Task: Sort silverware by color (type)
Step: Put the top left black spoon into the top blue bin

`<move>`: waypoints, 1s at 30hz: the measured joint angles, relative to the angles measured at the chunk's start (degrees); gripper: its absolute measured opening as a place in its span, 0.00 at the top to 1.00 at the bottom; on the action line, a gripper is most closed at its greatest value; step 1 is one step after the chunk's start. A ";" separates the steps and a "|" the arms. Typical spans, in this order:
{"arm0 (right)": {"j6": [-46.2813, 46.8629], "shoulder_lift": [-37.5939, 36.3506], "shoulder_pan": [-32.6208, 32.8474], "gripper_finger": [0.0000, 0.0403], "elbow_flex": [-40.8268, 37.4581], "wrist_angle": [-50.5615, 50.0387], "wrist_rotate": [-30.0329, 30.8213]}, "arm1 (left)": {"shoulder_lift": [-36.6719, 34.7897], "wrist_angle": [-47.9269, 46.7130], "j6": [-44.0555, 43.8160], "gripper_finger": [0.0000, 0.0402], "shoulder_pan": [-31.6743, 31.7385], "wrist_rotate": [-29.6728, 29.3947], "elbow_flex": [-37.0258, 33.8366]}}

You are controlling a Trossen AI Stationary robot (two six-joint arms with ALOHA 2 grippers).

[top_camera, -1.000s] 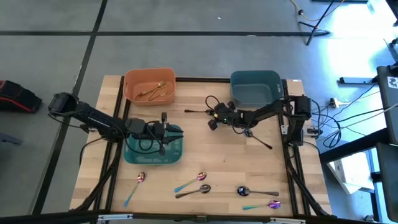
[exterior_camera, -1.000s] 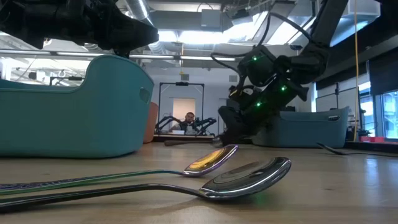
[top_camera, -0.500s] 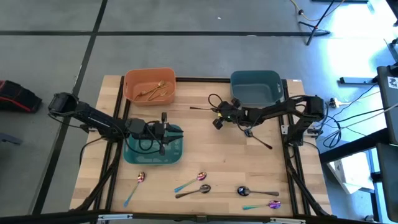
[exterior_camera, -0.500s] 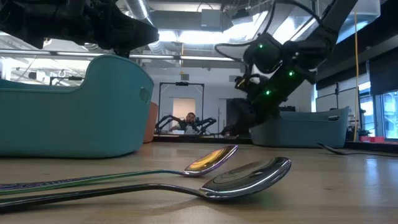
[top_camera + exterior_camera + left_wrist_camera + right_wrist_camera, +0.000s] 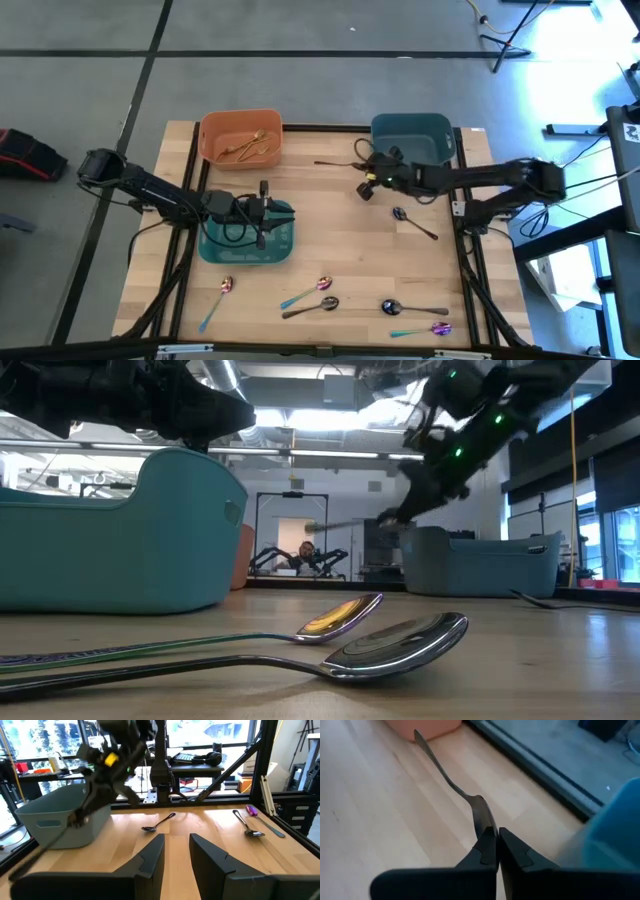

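- Right hand (image 5: 366,177) pinched shut on black spoon (image 5: 335,163), up off the desk (image 5: 330,240), just beside the blue bin (image 5: 410,140).
- Spoon's long side flat, handle sticking out away from that bin, toward the orange bin (image 5: 240,135); bin just behind the hand.
- Moved up and closer to the blue bin than a second ago.
- Left hand (image 5: 175,851) open, waiting over the teal bin (image 5: 250,240).
- More spoons (image 5: 325,302) lying near the desk's front edge.
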 joint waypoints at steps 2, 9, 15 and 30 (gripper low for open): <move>-1.18 -3.38 0.00 1.00 0.00 -2.18 0.51 | 0.00 0.00 0.00 0.79 0.00 0.00 0.02; -1.28 -16.19 -0.13 1.00 0.07 -16.95 7.88 | 0.00 -0.02 -0.33 0.79 0.00 0.04 0.04; 2.31 -26.20 -2.03 1.00 0.07 -28.26 8.89 | 0.00 0.02 -0.37 0.79 0.00 0.04 0.04; 1.03 -31.37 -19.98 1.00 -5.20 -30.61 3.02 | -0.02 0.24 -0.51 0.79 -0.18 0.07 0.04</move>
